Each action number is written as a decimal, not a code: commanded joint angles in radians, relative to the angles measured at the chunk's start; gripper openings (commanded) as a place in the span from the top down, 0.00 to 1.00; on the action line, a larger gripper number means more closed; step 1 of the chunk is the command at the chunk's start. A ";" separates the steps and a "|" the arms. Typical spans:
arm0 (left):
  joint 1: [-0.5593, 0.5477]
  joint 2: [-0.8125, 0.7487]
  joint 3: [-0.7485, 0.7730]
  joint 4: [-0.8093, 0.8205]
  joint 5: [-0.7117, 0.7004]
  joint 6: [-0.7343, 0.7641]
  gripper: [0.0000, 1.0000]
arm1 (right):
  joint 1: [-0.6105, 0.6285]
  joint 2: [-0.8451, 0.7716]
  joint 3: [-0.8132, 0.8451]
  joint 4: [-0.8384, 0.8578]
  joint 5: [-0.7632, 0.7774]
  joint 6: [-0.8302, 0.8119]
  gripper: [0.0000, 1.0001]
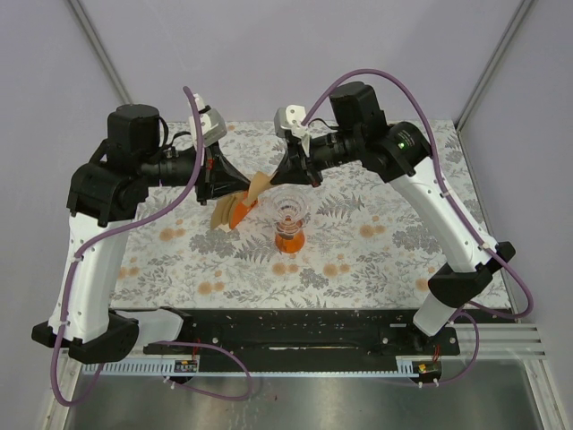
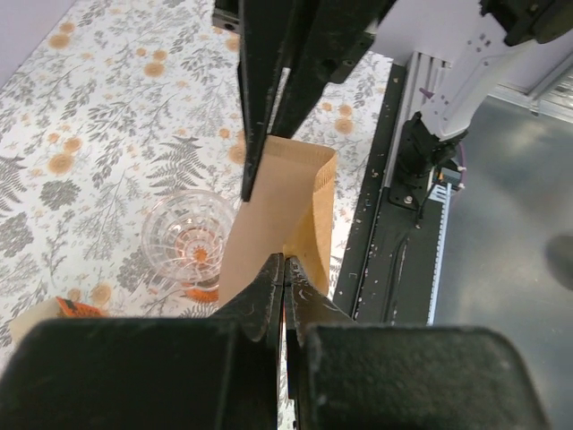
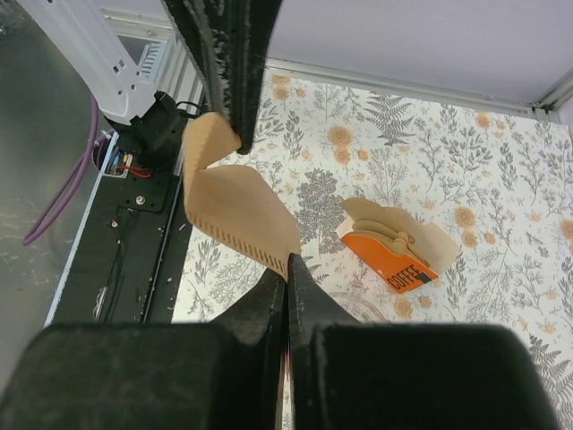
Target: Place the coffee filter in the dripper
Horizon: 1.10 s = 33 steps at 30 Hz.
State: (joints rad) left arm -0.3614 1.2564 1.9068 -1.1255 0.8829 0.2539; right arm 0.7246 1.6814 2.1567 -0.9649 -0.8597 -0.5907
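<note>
The coffee filter [image 1: 258,185] is a thin light-brown paper, held in the air between both grippers just left of and above the dripper [image 1: 289,213]. The dripper is a clear ribbed cone on an orange base. My left gripper [image 1: 242,188] is shut on one edge of the filter [image 2: 277,210]. My right gripper [image 1: 273,176] is shut on the opposite, stitched corner [image 3: 237,210]. In the left wrist view my left gripper [image 2: 285,265] pinches the paper, with the dripper [image 2: 190,235] below to the left. In the right wrist view my right gripper [image 3: 288,265] pinches it.
A thick bundle of brown filters in an orange holder marked COFFEE [image 1: 231,211] lies just left of the dripper, and it also shows in the right wrist view [image 3: 398,255]. The floral tablecloth [image 1: 376,242] covers the table. A black rail [image 1: 295,336] runs along the near edge.
</note>
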 commanded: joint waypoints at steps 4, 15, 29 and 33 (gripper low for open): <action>-0.005 -0.022 0.021 0.009 0.108 -0.005 1.00 | 0.002 0.021 0.091 0.006 0.096 0.084 1.00; -0.005 -0.018 0.034 0.067 -0.082 -0.071 1.00 | 0.002 0.072 0.163 -0.032 0.090 0.123 1.00; -0.005 -0.014 0.008 0.121 -0.108 -0.143 0.87 | 0.002 0.165 0.296 -0.092 0.165 0.218 1.00; -0.005 -0.017 0.012 0.121 -0.108 -0.146 0.80 | 0.002 0.182 0.319 -0.116 0.188 0.227 1.00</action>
State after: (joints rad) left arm -0.3622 1.2564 1.9087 -1.0508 0.7753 0.1329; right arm 0.7246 1.8477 2.4260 -1.0454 -0.7139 -0.4011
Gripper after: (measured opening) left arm 0.179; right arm 0.018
